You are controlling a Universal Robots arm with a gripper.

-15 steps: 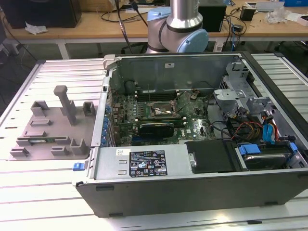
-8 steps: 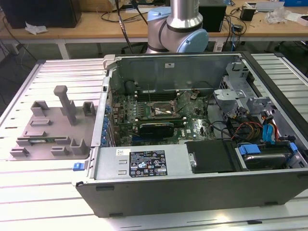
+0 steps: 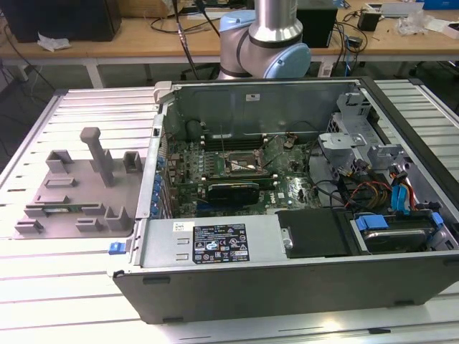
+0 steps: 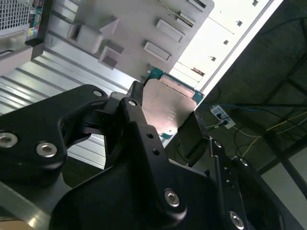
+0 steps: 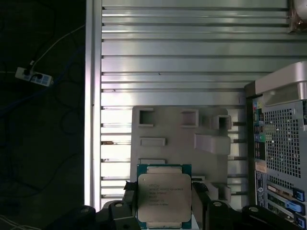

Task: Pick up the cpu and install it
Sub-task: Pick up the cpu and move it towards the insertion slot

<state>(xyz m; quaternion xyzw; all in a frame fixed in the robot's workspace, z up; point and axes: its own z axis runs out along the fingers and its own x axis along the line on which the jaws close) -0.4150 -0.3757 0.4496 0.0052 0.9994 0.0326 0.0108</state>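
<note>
On the exterior view's left, a grey holder tray is being carried by the slatted metal surface. Toward the exterior view's right, an open computer case is being borne by the same surface. Its board is being shown with the dark socket frame near the middle and a long black card just in front of that frame. Behind the case, the base of the robot arm is being seen.

In the first wrist view, the cpu is being held in the air with its silver top facing the camera. The grey tray is being seen behind it, and the case's rear panel is standing apart from it. In the second wrist view, the pincer is being kept clenched on the chip, with its black fingers being pressed against two opposite edges.
</note>
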